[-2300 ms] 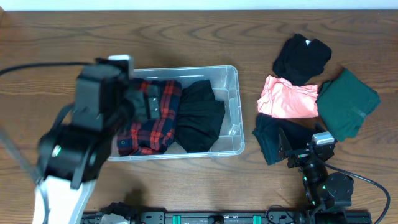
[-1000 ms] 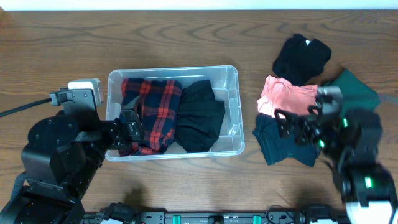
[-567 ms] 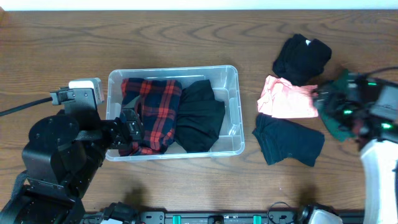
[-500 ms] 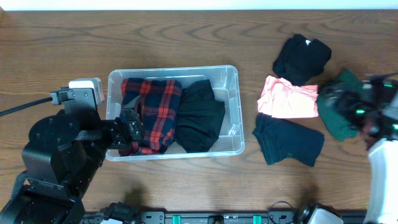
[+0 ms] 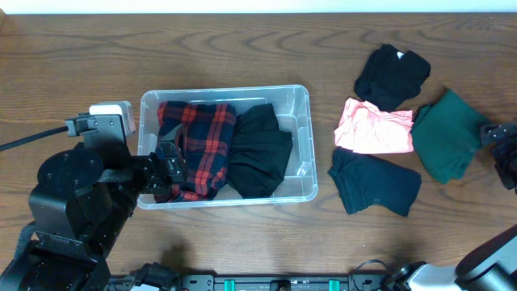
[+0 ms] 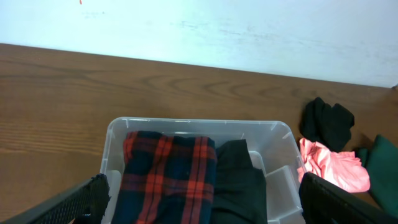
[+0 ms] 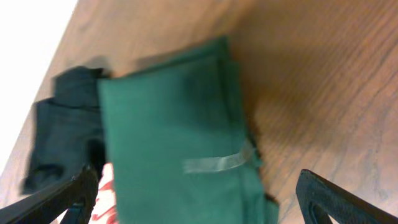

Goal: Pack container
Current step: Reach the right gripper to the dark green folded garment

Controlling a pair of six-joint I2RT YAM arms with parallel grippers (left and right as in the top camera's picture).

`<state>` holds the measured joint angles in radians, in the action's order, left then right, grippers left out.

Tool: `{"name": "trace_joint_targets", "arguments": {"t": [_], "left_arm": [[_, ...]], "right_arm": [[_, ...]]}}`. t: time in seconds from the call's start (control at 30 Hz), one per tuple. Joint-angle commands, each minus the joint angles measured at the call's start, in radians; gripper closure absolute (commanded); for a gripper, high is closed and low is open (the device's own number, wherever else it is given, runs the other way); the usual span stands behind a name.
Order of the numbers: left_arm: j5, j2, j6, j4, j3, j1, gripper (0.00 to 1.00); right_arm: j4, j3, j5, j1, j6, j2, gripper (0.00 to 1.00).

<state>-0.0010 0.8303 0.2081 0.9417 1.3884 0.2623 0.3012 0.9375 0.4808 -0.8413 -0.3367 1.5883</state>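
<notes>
The container (image 5: 305, 95) is a clear plastic bin left of centre. It holds a folded red and navy plaid garment (image 5: 194, 145) on the left and a black garment (image 5: 260, 153) on the right. Its label is hidden. My left gripper (image 5: 166, 166) is open and empty at the bin's front left corner. In the left wrist view its fingers frame the bin (image 6: 199, 122) from above (image 6: 202, 202). My right gripper (image 5: 502, 149) is open and empty at the table's right edge, over the folded green garment (image 5: 449, 133). That garment also shows in the right wrist view (image 7: 174, 124).
Right of the bin lie a black garment (image 5: 393, 73), a pink garment (image 5: 373, 128) and a dark navy garment (image 5: 376, 184), close together beside the green one. A pale wall runs behind the table (image 6: 249, 31). The left arm's cable trails off the left edge.
My right arm has lowered and swung right from the table's front edge, past the navy garment to the green one. My left arm pulled back from over the bin, then held still.
</notes>
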Motion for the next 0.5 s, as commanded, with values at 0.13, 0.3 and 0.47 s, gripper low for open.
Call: {"name": "trace_joint_targets", "arguments": {"t": [0.13,0.3,0.47], "left_arm": [[-0.011,0.0,-0.013,0.0,0.01,-0.006,0.02],[-0.011,0.0,-0.013,0.0,0.01,-0.006,0.02],[-0.011,0.0,-0.013,0.0,0.01,-0.006,0.02]], "right_arm": [[-0.044,0.017,0.017,-0.01,0.064,0.155,0.01],[-0.051,0.017,0.025,-0.002,0.061,0.249,0.01],[-0.123,0.017,0.103,0.018,0.061,0.33,0.11]]}}
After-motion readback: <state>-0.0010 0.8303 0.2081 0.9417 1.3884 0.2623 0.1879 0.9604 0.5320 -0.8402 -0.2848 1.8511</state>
